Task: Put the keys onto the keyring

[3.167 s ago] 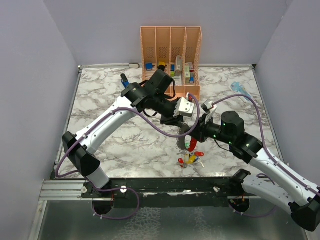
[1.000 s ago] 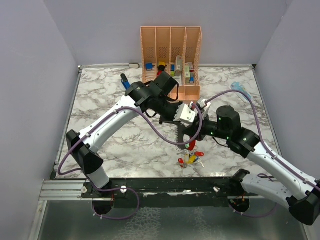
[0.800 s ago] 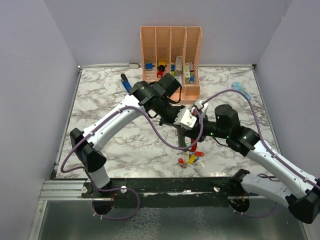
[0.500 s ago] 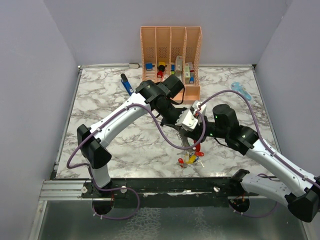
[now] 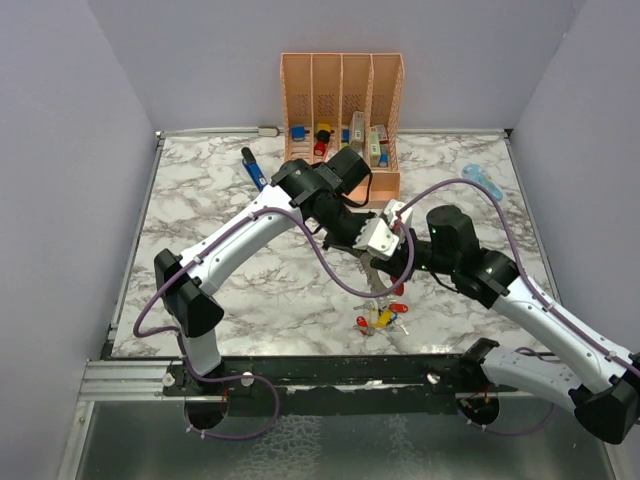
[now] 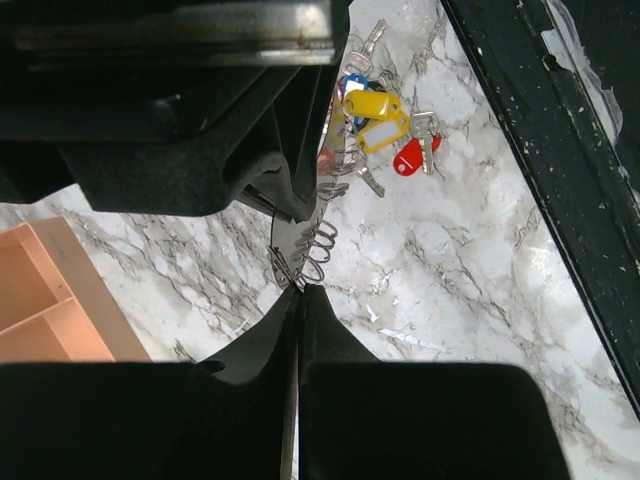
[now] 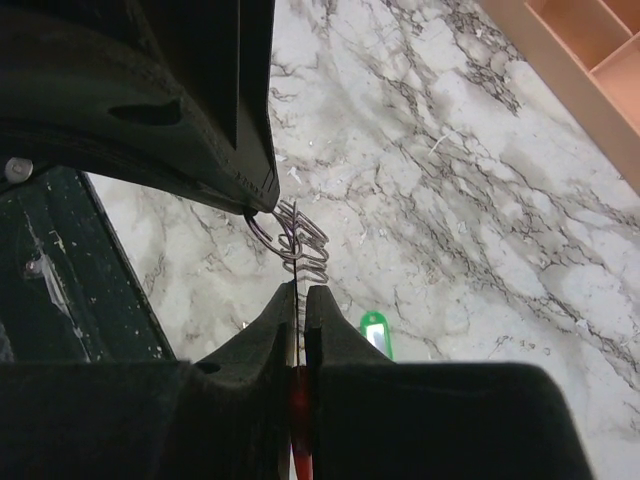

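Lab test cell: plain walls around marble table.

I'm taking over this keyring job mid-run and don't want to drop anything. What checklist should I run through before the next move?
1. Left jaws shut on the keyring: ok.
2. Right jaws shut on its red side: ok.
3. Small wire rings fully threaded onto the keyring: cannot tell.
4. All keys on the keyring: not ok; a cluster lies loose on the table.
5. Room between the two wrists for a turn: not ok; they crowd each other closely.
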### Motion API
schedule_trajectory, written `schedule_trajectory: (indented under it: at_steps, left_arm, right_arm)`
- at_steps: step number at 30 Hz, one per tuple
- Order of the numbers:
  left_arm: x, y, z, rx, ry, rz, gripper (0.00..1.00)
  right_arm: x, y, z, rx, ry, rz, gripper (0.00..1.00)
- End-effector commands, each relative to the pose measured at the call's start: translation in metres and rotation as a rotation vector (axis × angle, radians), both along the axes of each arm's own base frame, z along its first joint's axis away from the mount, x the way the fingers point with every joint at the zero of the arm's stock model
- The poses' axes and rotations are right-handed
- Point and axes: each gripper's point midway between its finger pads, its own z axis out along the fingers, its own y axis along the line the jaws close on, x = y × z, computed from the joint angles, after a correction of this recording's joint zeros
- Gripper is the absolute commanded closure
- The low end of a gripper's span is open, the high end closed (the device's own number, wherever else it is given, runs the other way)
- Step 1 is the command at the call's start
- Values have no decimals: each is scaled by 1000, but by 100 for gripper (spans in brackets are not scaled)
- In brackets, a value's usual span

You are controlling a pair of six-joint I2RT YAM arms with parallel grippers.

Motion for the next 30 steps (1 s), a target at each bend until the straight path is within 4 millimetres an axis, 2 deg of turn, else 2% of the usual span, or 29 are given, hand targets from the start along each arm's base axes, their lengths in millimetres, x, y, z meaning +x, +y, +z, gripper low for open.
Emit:
schedule_trajectory:
  at_steps: [1,15,25,28,30]
  left_arm:
    - [-2,16,1,87,22,26,100]
    - [0,22,-11,137,0,10,100]
    - [0,21,-15,140,-6,-14,100]
    - [0,15,-9,107,1,-9,100]
    - [1,9,-3,69,8,3,91]
  right_arm:
    - [14,-3,27,-2,-110,-23,99]
    - [21,-4,33,-49,-204,20,99]
    - [10,3,24,-36,-175,96,99]
    - [7,4,24,-10,-150,78,99]
    - [7,5,25,16,-129,55,99]
